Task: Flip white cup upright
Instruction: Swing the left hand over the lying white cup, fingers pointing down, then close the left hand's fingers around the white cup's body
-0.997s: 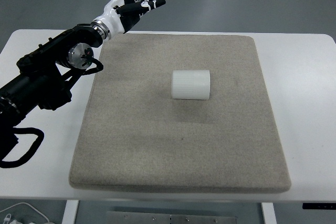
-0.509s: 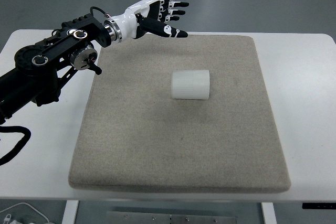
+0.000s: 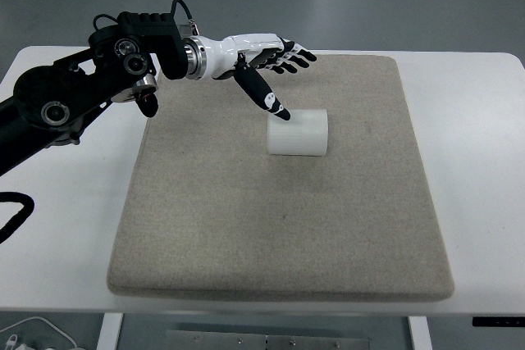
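A white ribbed cup [image 3: 299,132] lies on its side in the middle of the beige mat [image 3: 279,227], its axis running left to right. My left hand [image 3: 275,67] is open with fingers spread, hovering just above and behind the cup's left end. Its thumb [image 3: 264,91] points down toward the cup's left rim; I cannot tell whether it touches. The black left arm [image 3: 90,96] comes in from the picture's left edge. The right arm is out of view.
The mat lies on a white table [image 3: 480,170]. A black cable [image 3: 12,219] loops at the left edge and a white cable [image 3: 33,334] shows at the bottom left.
My left hand has swung right and down from beyond the mat's far left corner to just over the cup's left end, rotating thumb downward. The cup has not moved.
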`<action>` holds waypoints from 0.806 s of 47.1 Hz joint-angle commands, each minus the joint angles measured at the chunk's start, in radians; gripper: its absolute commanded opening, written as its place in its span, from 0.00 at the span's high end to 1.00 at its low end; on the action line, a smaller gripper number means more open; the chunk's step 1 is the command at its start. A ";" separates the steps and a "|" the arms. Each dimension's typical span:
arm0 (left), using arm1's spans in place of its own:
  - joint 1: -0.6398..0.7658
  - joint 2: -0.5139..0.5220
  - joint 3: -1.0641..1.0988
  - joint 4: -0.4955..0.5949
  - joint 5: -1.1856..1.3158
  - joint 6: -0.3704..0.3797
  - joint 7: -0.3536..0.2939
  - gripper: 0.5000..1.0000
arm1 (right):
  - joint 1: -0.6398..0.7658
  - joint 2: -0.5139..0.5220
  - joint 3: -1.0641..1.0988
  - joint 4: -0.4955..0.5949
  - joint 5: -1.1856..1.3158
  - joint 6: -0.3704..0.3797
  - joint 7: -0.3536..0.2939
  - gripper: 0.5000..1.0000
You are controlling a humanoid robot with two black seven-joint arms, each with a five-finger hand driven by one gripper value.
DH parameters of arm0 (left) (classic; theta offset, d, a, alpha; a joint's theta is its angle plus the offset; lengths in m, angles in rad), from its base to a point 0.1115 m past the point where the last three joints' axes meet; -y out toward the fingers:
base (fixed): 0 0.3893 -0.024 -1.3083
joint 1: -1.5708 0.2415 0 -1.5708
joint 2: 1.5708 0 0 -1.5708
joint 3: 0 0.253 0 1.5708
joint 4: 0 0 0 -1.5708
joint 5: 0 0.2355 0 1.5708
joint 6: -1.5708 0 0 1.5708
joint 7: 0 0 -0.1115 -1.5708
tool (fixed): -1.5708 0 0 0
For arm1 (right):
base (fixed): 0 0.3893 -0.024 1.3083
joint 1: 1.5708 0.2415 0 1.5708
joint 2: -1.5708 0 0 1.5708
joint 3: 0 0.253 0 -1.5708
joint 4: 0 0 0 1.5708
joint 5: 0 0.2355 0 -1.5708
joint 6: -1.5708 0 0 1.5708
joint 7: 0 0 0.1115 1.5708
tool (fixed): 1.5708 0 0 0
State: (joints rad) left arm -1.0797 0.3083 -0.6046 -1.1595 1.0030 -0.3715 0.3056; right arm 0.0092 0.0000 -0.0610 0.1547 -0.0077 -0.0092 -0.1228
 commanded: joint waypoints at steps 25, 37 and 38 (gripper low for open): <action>-0.031 -0.028 0.051 -0.066 0.207 -0.050 0.133 0.03 | 0.000 0.000 0.001 -0.001 0.000 0.000 0.000 0.14; -0.025 -0.072 0.065 -0.052 0.256 -0.041 0.136 0.03 | 0.000 0.000 0.001 0.000 0.000 0.000 0.000 0.14; -0.025 -0.077 0.065 -0.048 0.262 -0.040 0.136 0.03 | 0.000 0.000 0.001 0.000 0.000 0.000 0.000 0.14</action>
State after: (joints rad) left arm -1.1072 0.2477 -0.5417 -1.2156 1.2508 -0.4147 0.4417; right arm 0.0093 0.0000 -0.0608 0.1546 -0.0077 -0.0092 -0.1227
